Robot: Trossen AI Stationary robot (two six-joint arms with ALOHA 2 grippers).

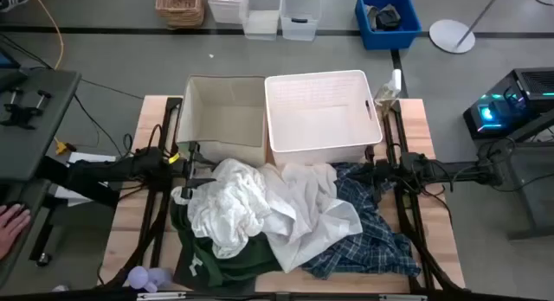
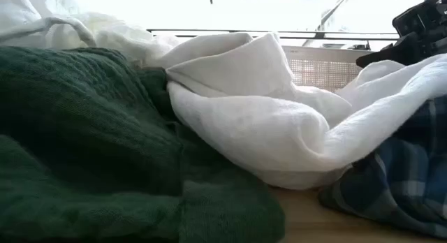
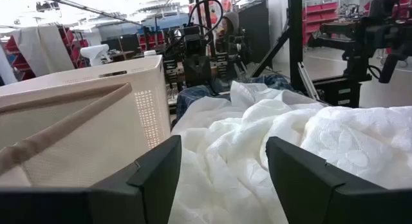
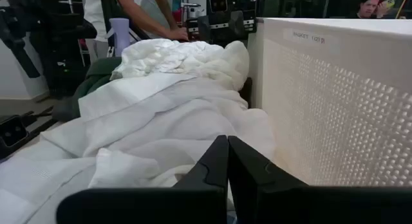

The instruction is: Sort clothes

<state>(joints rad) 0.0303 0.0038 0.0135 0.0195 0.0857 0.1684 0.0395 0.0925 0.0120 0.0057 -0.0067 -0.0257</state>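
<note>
A pile of clothes lies mid-table. A crumpled white shirt [image 1: 227, 206] and a smoother white shirt [image 1: 303, 210] lie on top. A dark green top [image 1: 216, 262] lies under them at the near left, and a blue-and-white plaid shirt [image 1: 372, 236] at the right. A dark grey garment shows beside the green top. My left gripper [image 1: 192, 163] is open at the pile's far left edge, with white cloth [image 3: 225, 166] ahead between its fingers. My right gripper [image 1: 368, 169] is shut at the pile's far right edge, beside the white basket, with white cloth [image 4: 161, 121] ahead of it.
A beige bin [image 1: 223, 115] and a white perforated basket [image 1: 322, 115] stand side by side at the far edge. A small lavender plush toy [image 1: 147, 279] lies at the near left corner. A person's hand [image 1: 9, 221] shows left of the table, and people stand beyond it [image 4: 148, 18].
</note>
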